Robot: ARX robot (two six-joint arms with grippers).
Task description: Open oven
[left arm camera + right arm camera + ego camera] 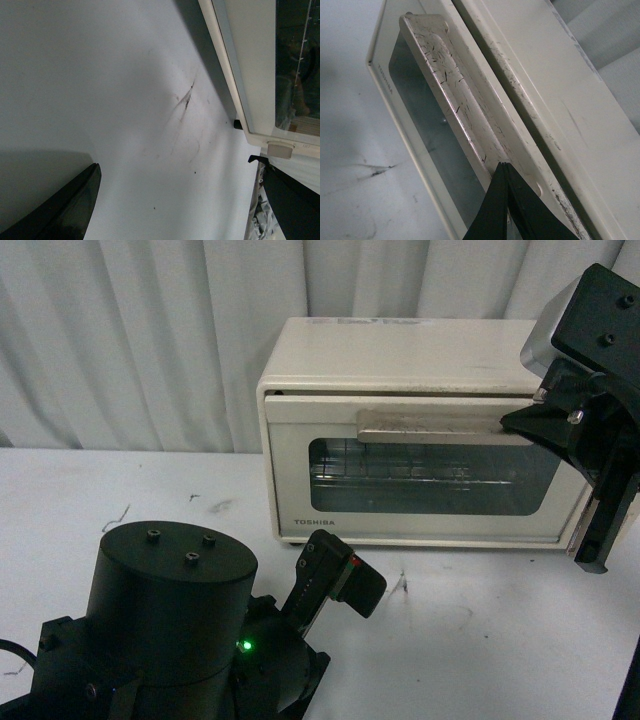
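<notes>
While the Toshiba toaster oven [400,350] stands at the back of the white table [480,640], just in front of the curtain [150,330], a narrow dark gap shows along the top edge of its glass door [430,475]. The right gripper [522,420] meets the right end of the beige bar handle [430,427]; its fingers [492,210] are pressed together, tips against the handle. The left gripper [345,580] sits low over the table in front of the oven, fingers [75,200] spread wide, holding nothing.
</notes>
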